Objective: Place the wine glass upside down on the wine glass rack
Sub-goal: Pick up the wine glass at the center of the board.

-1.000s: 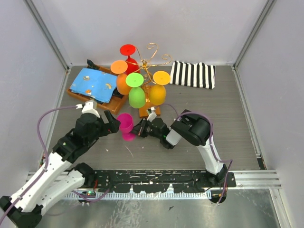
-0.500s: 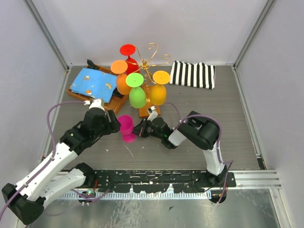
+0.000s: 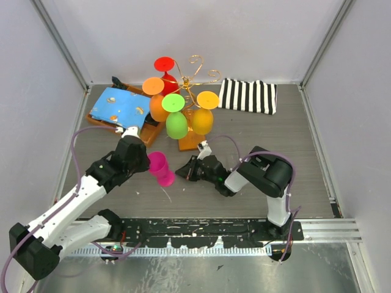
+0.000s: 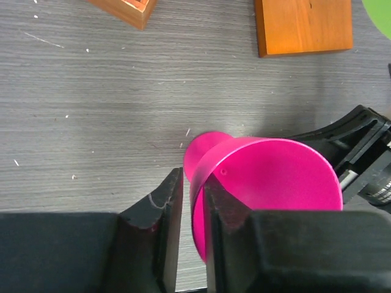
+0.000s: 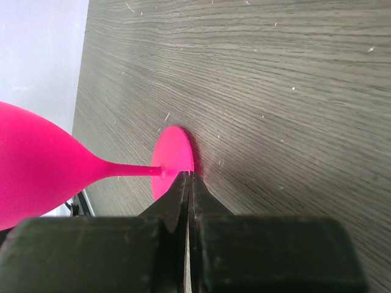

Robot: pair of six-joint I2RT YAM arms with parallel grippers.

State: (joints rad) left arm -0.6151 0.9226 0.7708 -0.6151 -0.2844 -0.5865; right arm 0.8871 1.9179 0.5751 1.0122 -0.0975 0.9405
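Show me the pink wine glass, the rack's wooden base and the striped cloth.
pink wine glass (image 4: 275, 177), left wrist view, on its bowl.
rack's wooden base (image 3: 189, 143), top view, near corner.
striped cloth (image 3: 247, 96), top view, its middle.

Robot test cell, lab setting; plain grey panel walls (image 3: 195, 30) at 9, 12 and 3 o'clock; aluminium mounting rail (image 3: 324, 231) at 6 o'clock.

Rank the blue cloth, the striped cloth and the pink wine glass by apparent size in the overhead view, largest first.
1. blue cloth and striped cloth: too alike to rank.
2. pink wine glass: clearly the smallest.
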